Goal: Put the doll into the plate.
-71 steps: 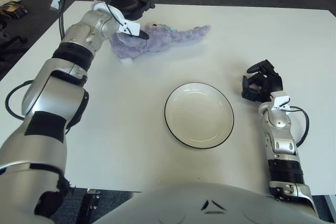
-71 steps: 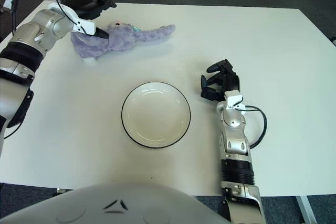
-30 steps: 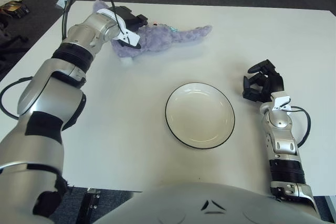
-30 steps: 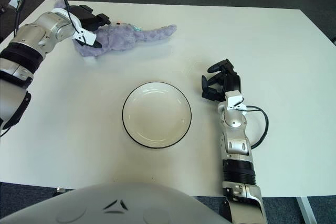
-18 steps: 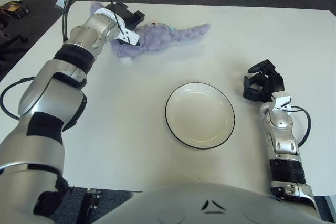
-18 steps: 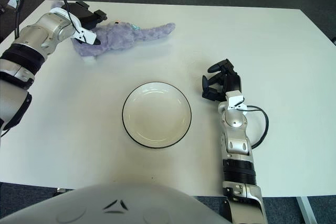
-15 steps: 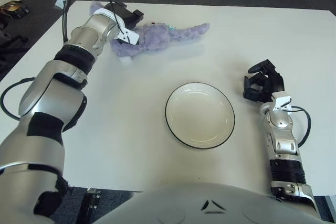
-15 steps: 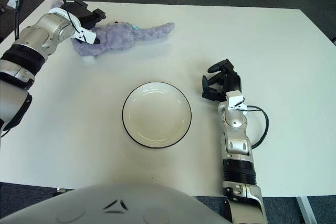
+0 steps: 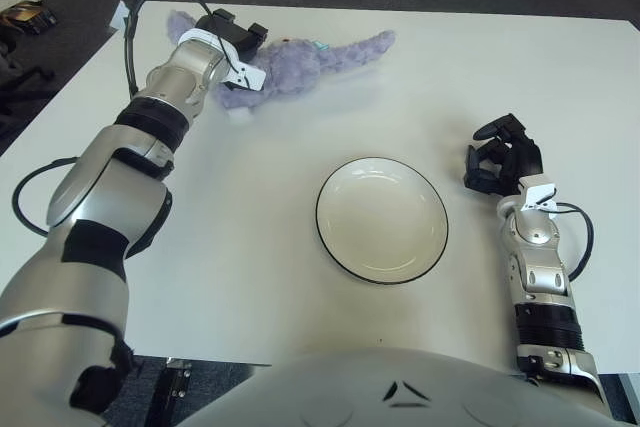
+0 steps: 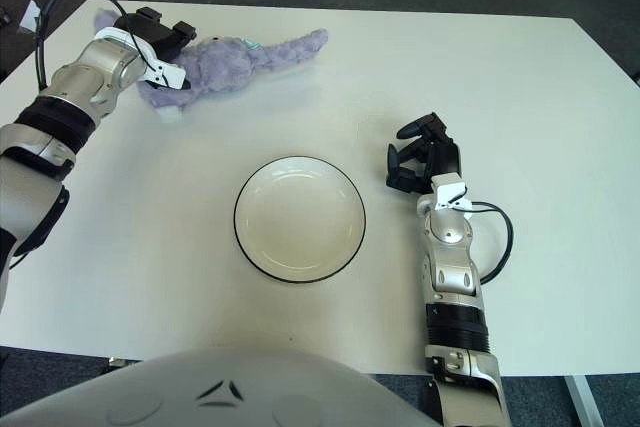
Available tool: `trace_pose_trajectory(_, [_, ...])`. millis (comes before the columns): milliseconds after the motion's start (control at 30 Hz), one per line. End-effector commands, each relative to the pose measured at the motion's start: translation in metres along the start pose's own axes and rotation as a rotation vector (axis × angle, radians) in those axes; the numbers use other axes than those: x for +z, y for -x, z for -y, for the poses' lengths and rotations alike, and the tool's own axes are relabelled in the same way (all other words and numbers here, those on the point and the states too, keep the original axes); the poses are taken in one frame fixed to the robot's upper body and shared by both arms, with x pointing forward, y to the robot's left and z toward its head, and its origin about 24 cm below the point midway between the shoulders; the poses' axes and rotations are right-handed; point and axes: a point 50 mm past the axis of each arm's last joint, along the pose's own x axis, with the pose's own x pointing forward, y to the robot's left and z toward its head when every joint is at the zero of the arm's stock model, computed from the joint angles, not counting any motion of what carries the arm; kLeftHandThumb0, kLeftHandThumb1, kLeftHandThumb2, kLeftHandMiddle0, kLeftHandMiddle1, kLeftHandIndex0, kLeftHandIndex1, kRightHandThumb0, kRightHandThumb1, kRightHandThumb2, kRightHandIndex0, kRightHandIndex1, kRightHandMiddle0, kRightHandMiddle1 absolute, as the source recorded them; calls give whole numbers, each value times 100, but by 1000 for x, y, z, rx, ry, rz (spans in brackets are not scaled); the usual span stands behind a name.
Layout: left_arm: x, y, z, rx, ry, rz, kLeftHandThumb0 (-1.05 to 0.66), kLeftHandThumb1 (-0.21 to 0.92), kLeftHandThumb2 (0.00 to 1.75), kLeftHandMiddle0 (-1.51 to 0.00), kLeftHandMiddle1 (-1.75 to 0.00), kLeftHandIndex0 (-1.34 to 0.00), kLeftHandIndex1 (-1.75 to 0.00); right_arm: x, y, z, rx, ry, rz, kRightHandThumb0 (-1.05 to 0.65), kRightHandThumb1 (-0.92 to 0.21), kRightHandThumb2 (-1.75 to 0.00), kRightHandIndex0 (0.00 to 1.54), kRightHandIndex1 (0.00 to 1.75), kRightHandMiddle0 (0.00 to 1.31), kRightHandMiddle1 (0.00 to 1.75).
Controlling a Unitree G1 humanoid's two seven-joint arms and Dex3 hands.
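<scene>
A purple plush doll [image 9: 300,55] lies near the far left corner of the white table [image 9: 250,197], its long tail pointing right. My left hand [image 9: 238,32] is on the doll's left part, with its dark fingers curled over the plush; a purple ear shows to the left of the wrist. The white plate [image 9: 322,215] with a thin black rim stands empty at the table's middle, well in front of and to the right of the doll. My right hand [image 9: 500,159] shows to the right of the plate, fingers curled, holding nothing.
The table's far edge runs just behind the doll, with dark carpet beyond it. A small dark object [image 9: 22,15] lies on the floor off the far left corner. A black cable [image 9: 150,2] loops above my left wrist.
My left hand came down from above onto the doll and began to close its fingers on it. The doll has shifted slightly away and to the left. Plate and right hand have not moved.
</scene>
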Motion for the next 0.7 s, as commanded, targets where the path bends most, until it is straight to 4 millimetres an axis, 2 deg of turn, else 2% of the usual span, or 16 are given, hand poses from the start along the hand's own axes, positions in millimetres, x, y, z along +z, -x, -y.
trace_pose_trajectory(0, [5,-2,17,-33,-10,-12,-105,92,62,-24,-175,0,-53,-17,8,4,-3,10,-86,-1,-31,-134,62,173,38,175])
trace_pose_trajectory(267, [11,-4,23,-70,2,-4,-105,92,73,-18,-175,0,-52,-16,8,4,9,10,-84,-1,-31,-133,64,170,38,175])
trace_pose_trajectory(667, [17,-5,29,-174,67,60,-105,92,88,-32,-175,0,-38,-15,8,4,15,7,-87,-1,-31,-132,65,169,37,175])
